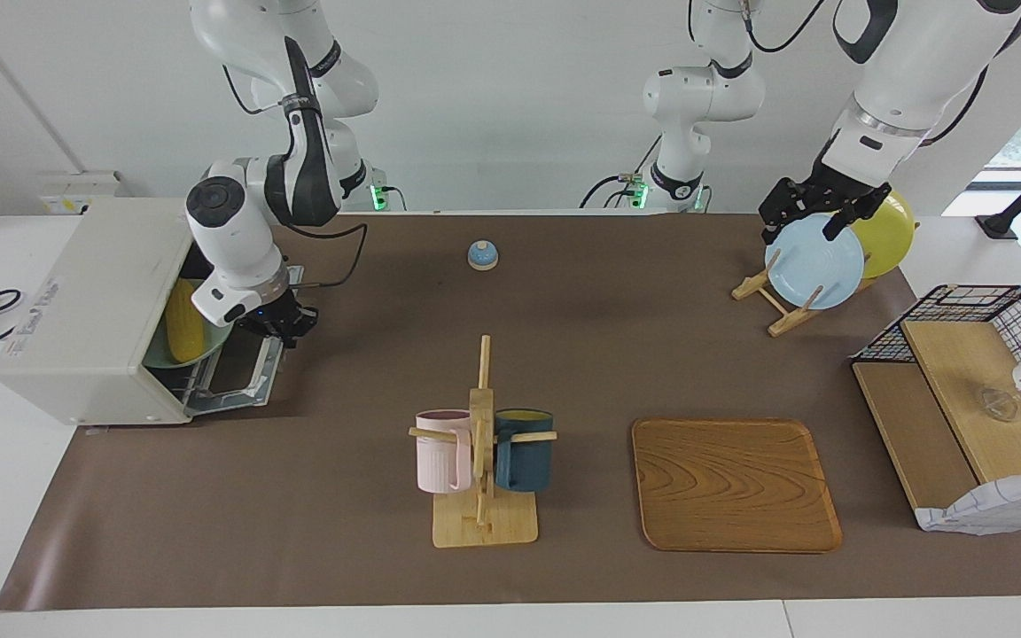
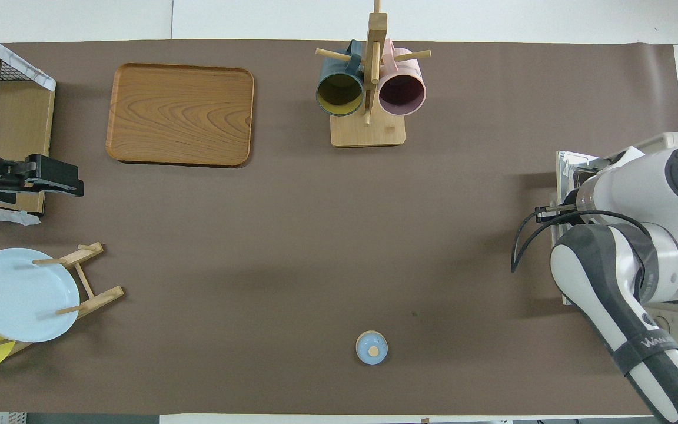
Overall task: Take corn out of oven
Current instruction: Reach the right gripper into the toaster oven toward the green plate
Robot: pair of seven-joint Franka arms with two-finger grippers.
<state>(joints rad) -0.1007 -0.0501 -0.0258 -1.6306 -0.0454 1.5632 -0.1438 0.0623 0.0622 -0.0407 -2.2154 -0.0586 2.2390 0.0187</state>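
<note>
Oven: stands at the right arm's end of the table, off-white and boxy, its drop-down door only partly lowered, still tilted.
Corn: a yellow cob lying inside the oven's open mouth on a greenish plate, which sits on the rack.
Right gripper: at the oven's mouth, at the outer edge of the partly lowered door and well away from the corn; its fingertips are pressed together with nothing between them. In the overhead view the right arm's own body hides most of it.
Bell: a small blue dome on the mat, close to the robots' edge, midway along the table.
Mug tree: a wooden stand on a square base, farther from the robots than the bell; a pink mug and a dark teal mug hang on its pegs.
Wooden tray: lies flat on the mat beside the mug tree, toward the left arm's end.
Plate rack: a wooden holder near the robots, with a pale blue plate and a yellow plate standing in it.
Left gripper: waits high above the mat, between the blue plate and the wooden tray, fingers spread apart and holding nothing.
Wire basket: a black wire frame with wooden shelves at the left arm's end, a checked cloth at its edge farthest from the robots.
</note>
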